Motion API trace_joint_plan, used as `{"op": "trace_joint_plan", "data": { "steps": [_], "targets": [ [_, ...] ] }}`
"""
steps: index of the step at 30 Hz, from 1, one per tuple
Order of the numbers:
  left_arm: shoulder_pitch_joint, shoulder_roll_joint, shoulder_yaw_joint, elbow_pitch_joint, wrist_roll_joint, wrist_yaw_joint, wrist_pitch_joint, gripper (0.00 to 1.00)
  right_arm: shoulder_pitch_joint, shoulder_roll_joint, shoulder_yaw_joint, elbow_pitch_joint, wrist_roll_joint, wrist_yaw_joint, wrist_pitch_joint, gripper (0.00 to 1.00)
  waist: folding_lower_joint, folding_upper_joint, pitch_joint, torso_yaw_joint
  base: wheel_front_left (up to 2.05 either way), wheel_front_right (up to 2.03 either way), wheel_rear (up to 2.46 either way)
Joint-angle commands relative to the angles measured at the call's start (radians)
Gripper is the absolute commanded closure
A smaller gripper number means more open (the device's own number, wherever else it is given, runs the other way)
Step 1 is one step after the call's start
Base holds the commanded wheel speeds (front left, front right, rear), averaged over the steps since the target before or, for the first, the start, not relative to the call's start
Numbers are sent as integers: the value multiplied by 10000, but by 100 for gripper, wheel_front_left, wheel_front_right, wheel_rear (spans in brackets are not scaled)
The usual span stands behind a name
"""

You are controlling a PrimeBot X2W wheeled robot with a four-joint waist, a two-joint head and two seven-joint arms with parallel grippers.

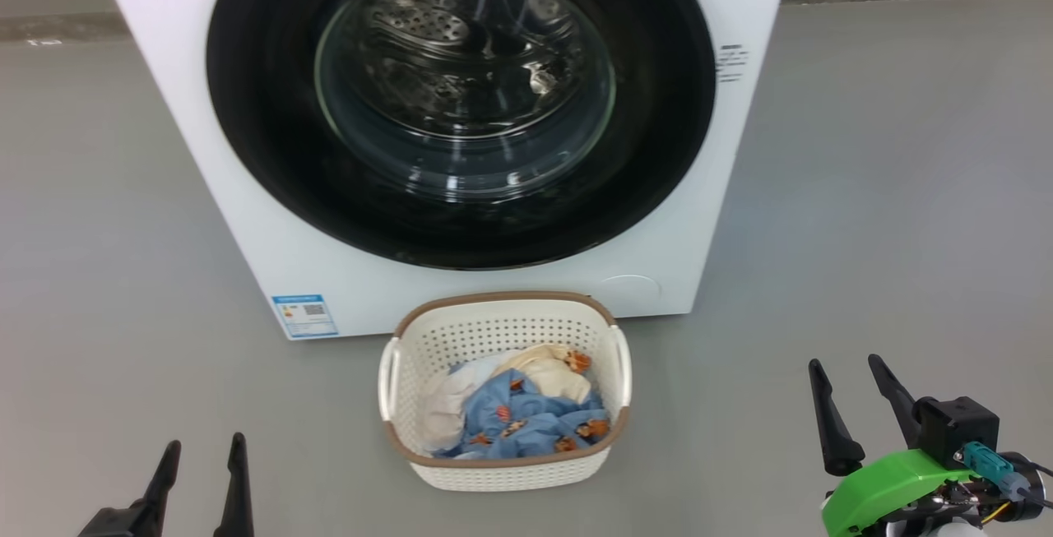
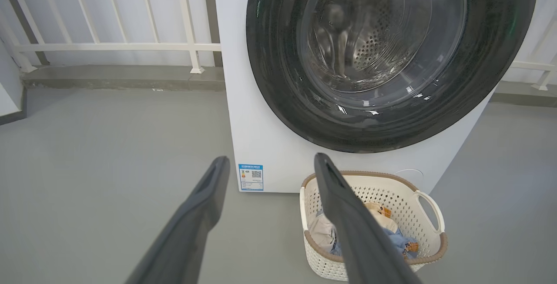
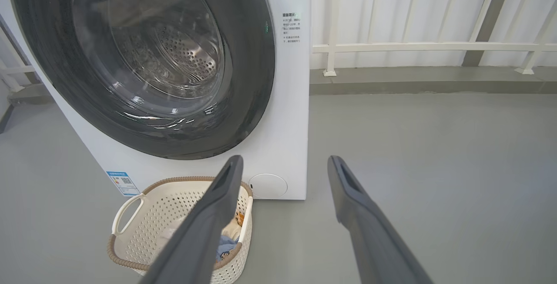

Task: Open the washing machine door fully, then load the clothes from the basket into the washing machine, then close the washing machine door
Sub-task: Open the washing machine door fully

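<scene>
The white washing machine (image 1: 247,216) stands ahead, its round washing machine door (image 1: 263,150) with the glossy black rim slightly ajar. On the floor just before it sits the cream basket (image 1: 502,327) holding the clothes (image 1: 526,418), blue printed fabric with cream and white pieces. My left gripper (image 1: 204,448) hovers open at the lower left, left of the basket. At the lower right my right gripper (image 1: 847,368) is open too, holding nothing. The basket (image 2: 391,197) and door (image 2: 491,58) show past the left fingers, the basket (image 3: 169,205) and door (image 3: 256,58) past the right ones.
Grey floor (image 1: 888,192) spreads on both sides of the machine. A white railing (image 2: 113,47) on a low grey kerb runs behind it, also right of the machine as the railing (image 3: 435,47). A blue energy label (image 1: 304,317) is stuck near the machine's base.
</scene>
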Motion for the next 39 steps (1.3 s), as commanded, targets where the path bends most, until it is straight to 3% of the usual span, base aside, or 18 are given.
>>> {"op": "trace_joint_plan", "data": {
  "steps": [1, 18, 39],
  "targets": [
    [-365, 190, 350, -156, 78, -23, -122, 0, -190, -60, 189, -228, 36, -11, -147, 0, 0, -1, 4, -3, 123, 123, -246],
    [-424, 135, 450, -355, -64, -33, -122, 0, -211, -60, 32, -208, 71, -11, -245, 0, 0, -1, 106, 18, 105, 105, -210],
    [-174, 50, 304, -777, 27, -35, -122, 0, -238, -60, 43, -204, 28, -11, -333, 0, 0, -1, 110, -37, 9, 9, -18]
  ]
}}
